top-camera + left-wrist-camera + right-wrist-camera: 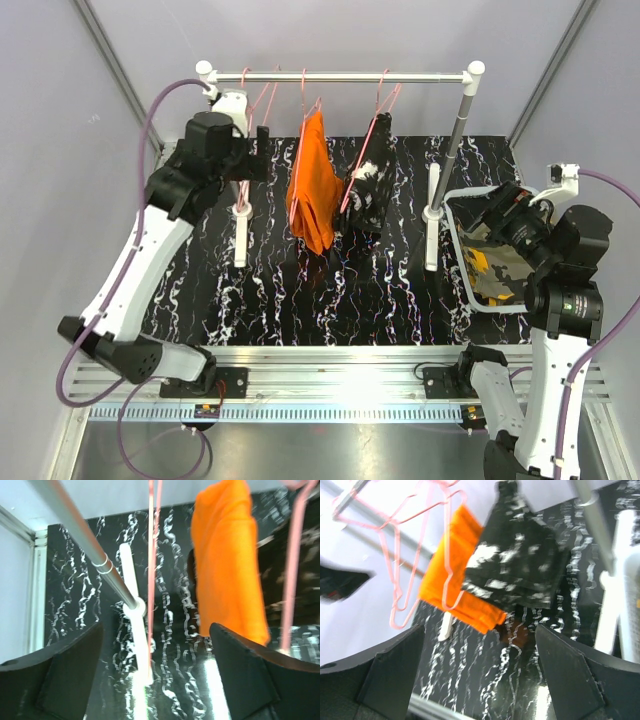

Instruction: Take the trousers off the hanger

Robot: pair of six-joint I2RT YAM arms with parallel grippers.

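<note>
at the far left edge of the black marbled surface (300, 290) the left gripper (156, 626) is hovering with its jaws spread wide. the wire of a bare pink hanger (151, 555) is running down between them, and nothing is being pinched. if it is closing here, i am guessing it will only be catching wire, tugging the rail (340, 76) and setting the whole rack swinging.

towards the middle of the far edge the orange trousers (312, 185) are hanging folded over their hanger. just to their right the black trousers with white markings (368, 195) are hanging too, the two touching or nearly so. pulling one could be dragging the other along, or lifting the hook off the rail so hanger and cloth are coming away together. a shallow grip on the loose fold might be slipping.

at the right edge the camouflage trousers (490, 262) are lying in a white-rimmed bin (461, 262), already off the rack. the right gripper (480, 627) is waiting above it, jaws spread and empty. the rack's right post (455, 140) is standing close by, so a wide reach inwards could be knocking it.

i am not making out any brand, label or writing. the white marks on the black pair are looking like a print, though the wrist views are too blurred to be sure.
</note>
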